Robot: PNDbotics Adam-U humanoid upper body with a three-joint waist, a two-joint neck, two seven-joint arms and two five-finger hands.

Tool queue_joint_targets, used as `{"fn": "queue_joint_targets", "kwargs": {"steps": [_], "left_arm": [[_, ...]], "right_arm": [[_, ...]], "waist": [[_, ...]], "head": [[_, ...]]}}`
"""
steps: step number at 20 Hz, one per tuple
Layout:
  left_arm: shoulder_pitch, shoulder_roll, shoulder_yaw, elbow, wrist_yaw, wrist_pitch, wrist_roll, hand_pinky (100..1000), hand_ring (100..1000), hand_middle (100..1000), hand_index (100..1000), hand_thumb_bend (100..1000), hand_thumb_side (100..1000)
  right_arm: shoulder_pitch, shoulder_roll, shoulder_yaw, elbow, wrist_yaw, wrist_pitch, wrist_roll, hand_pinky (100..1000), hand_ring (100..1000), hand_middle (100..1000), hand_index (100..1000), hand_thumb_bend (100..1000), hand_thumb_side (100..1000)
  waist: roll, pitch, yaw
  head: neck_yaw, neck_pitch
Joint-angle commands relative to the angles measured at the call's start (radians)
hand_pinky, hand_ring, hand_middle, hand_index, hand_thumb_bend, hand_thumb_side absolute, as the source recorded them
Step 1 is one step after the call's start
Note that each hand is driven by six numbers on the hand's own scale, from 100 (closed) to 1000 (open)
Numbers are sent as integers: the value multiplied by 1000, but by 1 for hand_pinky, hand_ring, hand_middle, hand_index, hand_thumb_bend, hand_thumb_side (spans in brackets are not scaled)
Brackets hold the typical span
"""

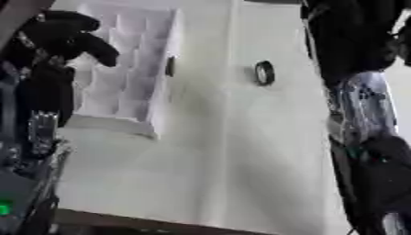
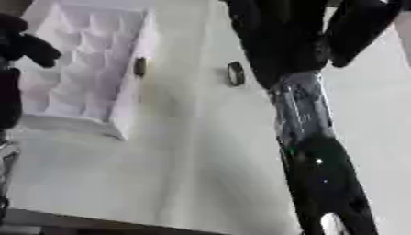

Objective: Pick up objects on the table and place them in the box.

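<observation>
Left hand (image 1: 76, 34), black and blurred, hangs over the far-left part of the white box with rows of small square compartments (image 1: 128, 69); fingers curled downward, apparently around nothing, though the blur leaves that uncertain. Below it, the left arm runs down the left edge, dark with a silver joint, partly cut off by the frame.

Right hand (image 2: 361, 27), also black, sits at the top right, cropped by the upper edge; fingers or thumb point down, but whether open or closed cannot be told. Beneath it, the right arm (image 2: 309, 137) crosses the right side, silver in the middle and glossy black lower down, hiding the table behind it.

Against the box's right wall, a small dark oblong thing (image 1: 170, 66), too smeared to identify; touching or just beside the wall, cannot tell which. Further right, apart from the box, a small dark ring-shaped object (image 1: 264, 73) on the bare white table (image 1: 201, 160), between box and right arm. Table tilted in view, its near edge dark along the bottom.
</observation>
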Motion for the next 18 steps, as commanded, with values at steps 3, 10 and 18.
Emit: {"fn": "queue_joint_targets", "kwargs": {"steps": [3,10,18], "left_arm": [[-4,13,3,-16,6,0,1,560,482,703,793,631,644],[1,15,5,-16,5,1,3,561,482,703,792,631,643],[9,16,9,-16,0,3,10,563,483,704,792,632,642]], "right_arm": [[-15,5,5,-15,10,15,-5,357,330,400,675,100,802],[-12,-15,-29,-6,134,-53,-3,352,404,507,686,100,882],[-24,-102,-148,155,1041,-490,-135,576,655,744,824,100,923]], "waist": [[3,-25,3],[2,-34,-4],[-1,-47,-10]], "head": [[7,-17],[29,-27],[106,-115]]}}
